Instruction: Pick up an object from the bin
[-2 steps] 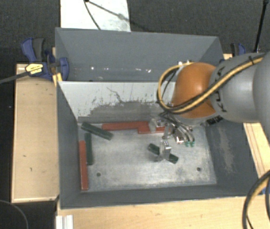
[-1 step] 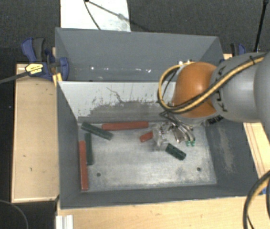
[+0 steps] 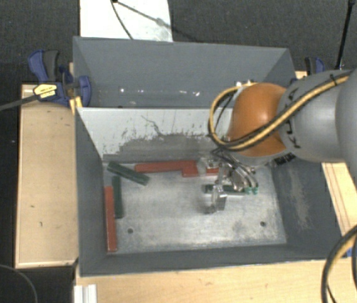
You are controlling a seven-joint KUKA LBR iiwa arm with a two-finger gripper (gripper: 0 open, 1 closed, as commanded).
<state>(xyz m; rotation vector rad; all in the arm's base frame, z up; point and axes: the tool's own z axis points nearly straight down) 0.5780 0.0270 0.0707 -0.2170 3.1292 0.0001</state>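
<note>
Though near, red bar point(image 3: 166, 167) clears jaws.

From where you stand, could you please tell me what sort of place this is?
Most likely a robotics lab's bin-picking test cell: a grey metal bin holds loose pieces such as a red bar and a dark green bar, and a robot arm has its tool inside it.

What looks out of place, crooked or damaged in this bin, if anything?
Nothing looks spilled. The bin's back wall is scratched and worn in streaks. One dark green stick lies askew at the left end of the long red stick, while a second red stick and a second green stick lie straight along the left wall.
</note>
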